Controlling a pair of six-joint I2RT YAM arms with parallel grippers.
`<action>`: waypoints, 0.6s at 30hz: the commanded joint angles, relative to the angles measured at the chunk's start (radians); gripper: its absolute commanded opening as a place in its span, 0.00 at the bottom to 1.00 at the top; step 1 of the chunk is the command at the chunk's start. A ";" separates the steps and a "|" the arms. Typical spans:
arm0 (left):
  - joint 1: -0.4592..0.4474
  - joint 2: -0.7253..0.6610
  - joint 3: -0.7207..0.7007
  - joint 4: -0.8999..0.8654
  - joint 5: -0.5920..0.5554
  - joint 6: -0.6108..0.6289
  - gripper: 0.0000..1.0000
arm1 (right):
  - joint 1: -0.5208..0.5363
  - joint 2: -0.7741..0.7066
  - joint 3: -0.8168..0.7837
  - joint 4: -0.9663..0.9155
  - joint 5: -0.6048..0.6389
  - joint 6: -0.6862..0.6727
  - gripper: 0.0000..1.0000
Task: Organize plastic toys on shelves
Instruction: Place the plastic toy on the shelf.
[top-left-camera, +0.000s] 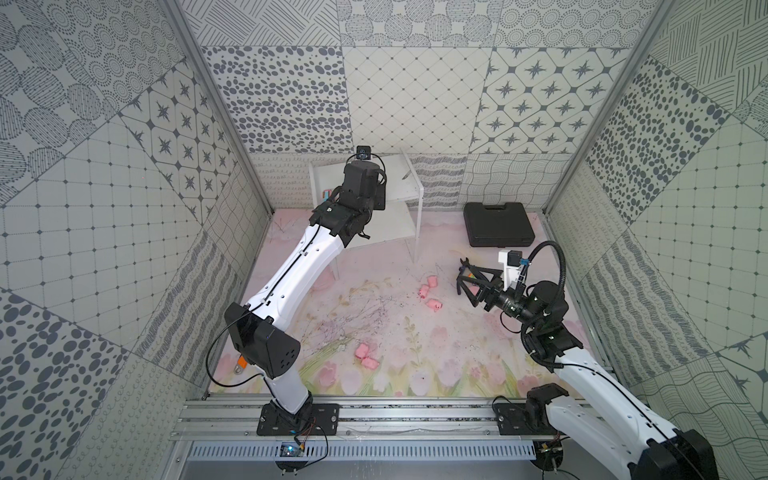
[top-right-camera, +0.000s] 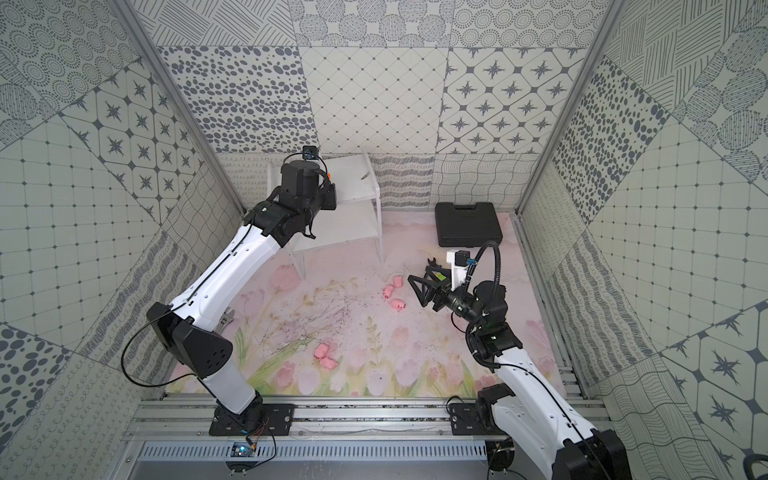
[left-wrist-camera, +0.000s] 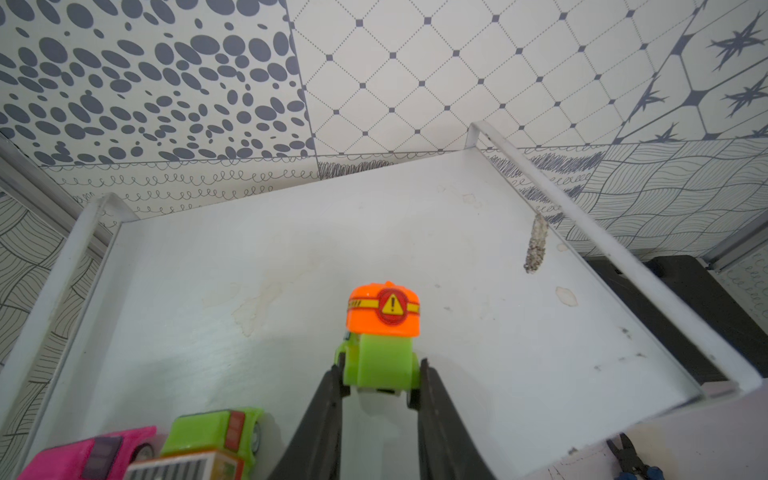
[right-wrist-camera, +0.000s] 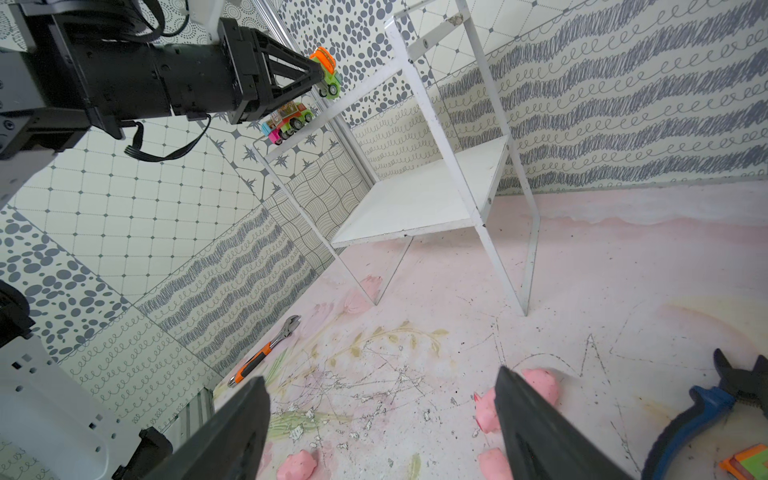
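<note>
Left gripper (left-wrist-camera: 381, 370) clamped across flanks of orange-green toy car (left-wrist-camera: 384, 309), likely light and rigid; right gripper (right-wrist-camera: 380, 378) apart.

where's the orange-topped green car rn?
Left wrist view: orange-topped green car held in left gripper over the back-left rack's top board, beside the green truck.

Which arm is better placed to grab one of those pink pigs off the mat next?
The right. The right tool is open and hangs just beside three pigs. The left tool is busy up at the rack's top shelf, shut on an orange-and-green toy car.
</note>
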 joint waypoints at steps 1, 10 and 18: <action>0.007 -0.001 -0.023 0.003 0.006 0.010 0.18 | -0.006 -0.019 -0.006 0.056 -0.009 -0.005 0.89; 0.009 -0.075 -0.156 0.017 0.054 -0.008 0.24 | -0.012 -0.001 -0.005 0.068 -0.008 -0.010 0.89; 0.008 -0.133 -0.183 -0.019 0.096 -0.033 0.46 | -0.014 0.026 0.002 0.081 -0.014 -0.011 0.89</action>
